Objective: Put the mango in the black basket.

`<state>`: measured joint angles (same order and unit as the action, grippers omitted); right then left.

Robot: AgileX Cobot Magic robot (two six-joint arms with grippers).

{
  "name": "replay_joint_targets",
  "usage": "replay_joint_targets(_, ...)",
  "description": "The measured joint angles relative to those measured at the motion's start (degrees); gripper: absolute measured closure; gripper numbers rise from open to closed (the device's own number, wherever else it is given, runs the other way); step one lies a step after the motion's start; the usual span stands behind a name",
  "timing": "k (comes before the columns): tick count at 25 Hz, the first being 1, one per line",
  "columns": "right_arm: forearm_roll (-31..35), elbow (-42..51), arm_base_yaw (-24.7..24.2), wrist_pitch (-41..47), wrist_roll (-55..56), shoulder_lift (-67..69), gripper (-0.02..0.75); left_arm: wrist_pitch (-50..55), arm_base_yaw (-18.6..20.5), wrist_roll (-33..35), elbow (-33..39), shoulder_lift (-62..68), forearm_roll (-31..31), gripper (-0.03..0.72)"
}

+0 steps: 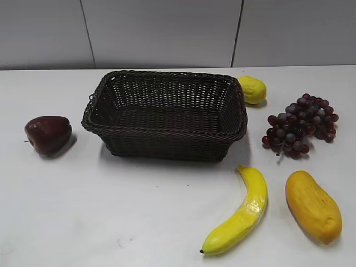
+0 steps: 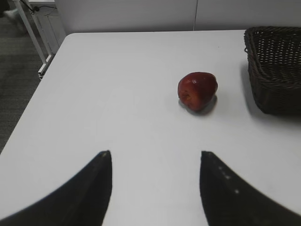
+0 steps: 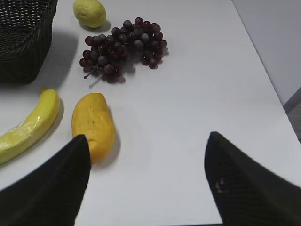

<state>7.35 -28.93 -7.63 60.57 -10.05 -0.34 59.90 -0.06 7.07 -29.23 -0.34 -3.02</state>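
Note:
The mango [image 1: 313,204] is a plump orange-yellow fruit lying on the white table at the front right; it also shows in the right wrist view [image 3: 93,126]. The black basket [image 1: 165,133] stands empty at the table's middle back; its corner shows in the left wrist view [image 2: 275,70] and the right wrist view [image 3: 23,42]. My right gripper [image 3: 148,141] is open and empty above the table, its left finger just left of the mango's near end. My left gripper [image 2: 155,157] is open and empty over bare table. Neither gripper shows in the exterior view.
A yellow banana [image 1: 240,214] lies left of the mango. Dark red grapes [image 1: 301,125] and a lemon [image 1: 252,89] sit right of the basket. A dark red apple [image 1: 48,133] lies left of the basket. The table's right edge [image 3: 263,70] is near.

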Motion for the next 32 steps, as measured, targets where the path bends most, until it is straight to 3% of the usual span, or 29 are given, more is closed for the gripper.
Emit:
replay_joint_targets(15, 1.4, -0.1, 0.0, -0.2, 0.1, 1.6, 0.162, 0.0, 0.0, 0.0, 0.0, 0.0, 0.0, 0.238)
replay_joint_targets(32, 9.0, -2.8, 0.0, -4.7, -0.3, 37.3, 0.129, 0.0, 0.0, 0.0, 0.0, 0.0, 0.0, 0.238)
